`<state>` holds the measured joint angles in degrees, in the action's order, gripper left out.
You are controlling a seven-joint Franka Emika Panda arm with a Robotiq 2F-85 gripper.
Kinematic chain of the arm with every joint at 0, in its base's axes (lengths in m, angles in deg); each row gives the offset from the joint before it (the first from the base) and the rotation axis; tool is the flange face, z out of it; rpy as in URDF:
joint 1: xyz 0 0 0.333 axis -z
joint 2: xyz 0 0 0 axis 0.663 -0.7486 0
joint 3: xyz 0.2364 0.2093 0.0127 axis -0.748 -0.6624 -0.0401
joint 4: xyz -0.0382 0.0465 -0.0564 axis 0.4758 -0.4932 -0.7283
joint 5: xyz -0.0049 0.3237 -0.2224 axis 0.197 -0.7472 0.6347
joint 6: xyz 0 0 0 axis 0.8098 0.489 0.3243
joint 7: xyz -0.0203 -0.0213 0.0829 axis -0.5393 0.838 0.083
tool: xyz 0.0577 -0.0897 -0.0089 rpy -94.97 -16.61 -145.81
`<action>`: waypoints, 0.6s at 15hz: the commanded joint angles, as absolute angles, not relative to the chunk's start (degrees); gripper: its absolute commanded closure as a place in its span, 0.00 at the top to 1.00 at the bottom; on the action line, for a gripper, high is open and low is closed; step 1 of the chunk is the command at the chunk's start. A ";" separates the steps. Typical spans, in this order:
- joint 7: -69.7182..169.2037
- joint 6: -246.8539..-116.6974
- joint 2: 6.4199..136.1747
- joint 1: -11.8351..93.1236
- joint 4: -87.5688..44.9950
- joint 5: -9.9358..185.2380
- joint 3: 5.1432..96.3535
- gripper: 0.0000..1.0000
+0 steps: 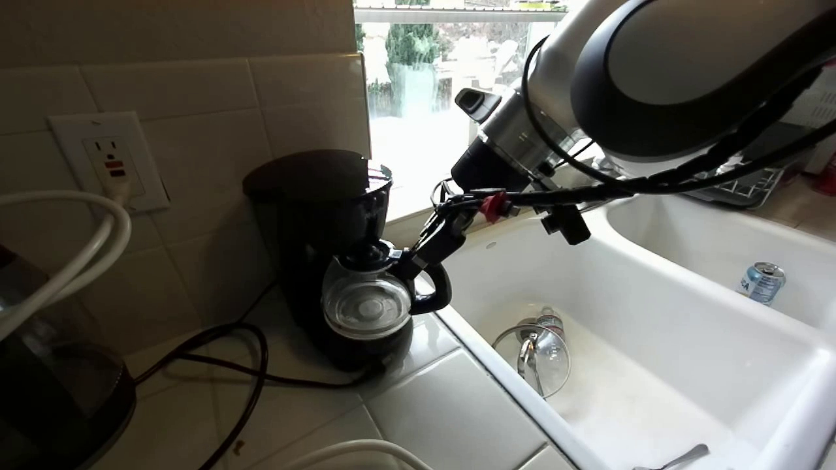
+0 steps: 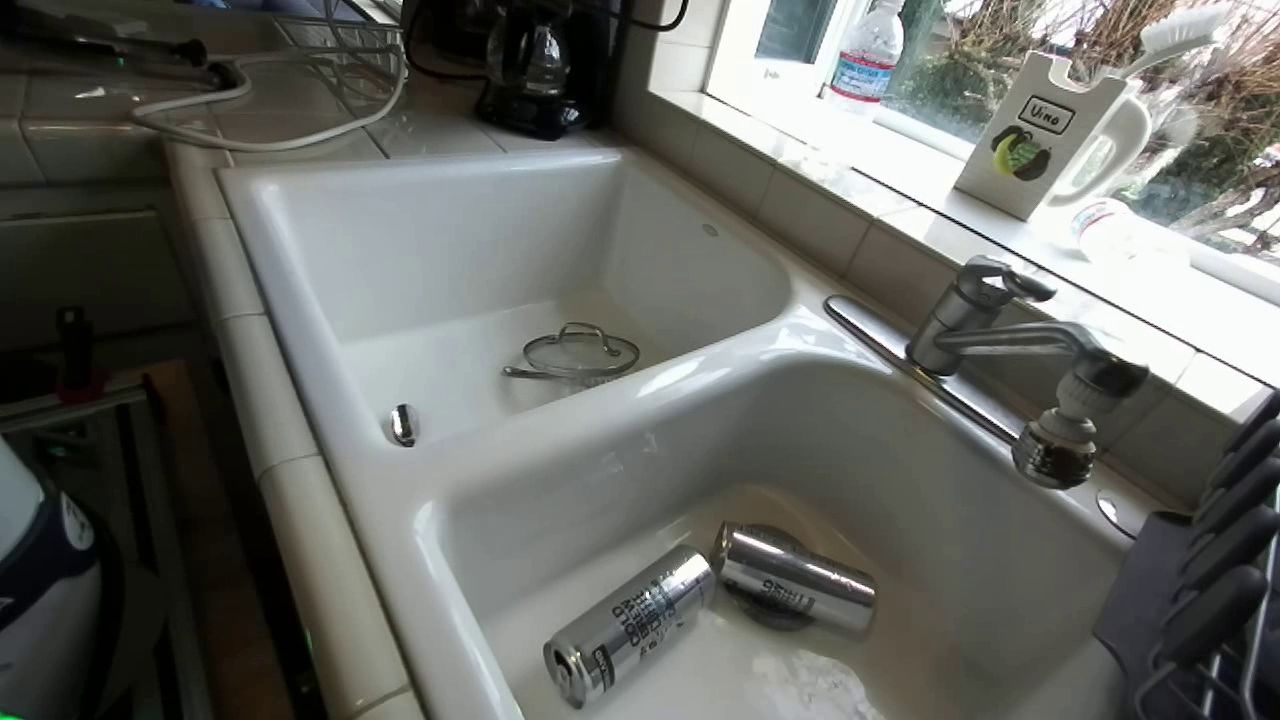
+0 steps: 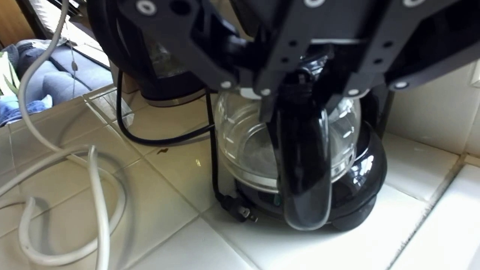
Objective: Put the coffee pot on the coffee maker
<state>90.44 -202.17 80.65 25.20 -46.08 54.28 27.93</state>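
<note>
The coffee pot (image 1: 367, 303) is a clear-glass carafe with a black lid and black handle. It sits inside the coffee maker (image 1: 313, 222), below the cylindrical top and over the round base; I cannot tell whether it rests flat. It also shows in an exterior view (image 2: 548, 62) and the wrist view (image 3: 247, 150). My gripper (image 3: 298, 110) straddles the upper part of the handle (image 3: 305, 176), its fingers (image 3: 267, 110) against both sides, and looks shut on it. The gripper (image 1: 411, 264) comes in from the sink side. The pads are mostly hidden.
A dark kettle (image 3: 168, 84) stands beside the machine. A black cord with a loose plug (image 3: 242, 210) and a white cord (image 3: 93, 210) lie on the tiles. The tiled wall, window ledge and white sink (image 1: 627, 339) border the machine. A faucet (image 2: 1040, 340) stands beyond.
</note>
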 commanded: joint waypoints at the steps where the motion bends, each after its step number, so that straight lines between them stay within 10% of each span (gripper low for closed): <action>1: 86.62 -201.47 77.75 25.96 -42.54 58.45 27.52 0.07; 9: 78.75 -202.21 73.95 26.00 -39.14 67.27 27.49 0.07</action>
<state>82.12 -202.17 76.78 25.50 -41.34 64.00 27.90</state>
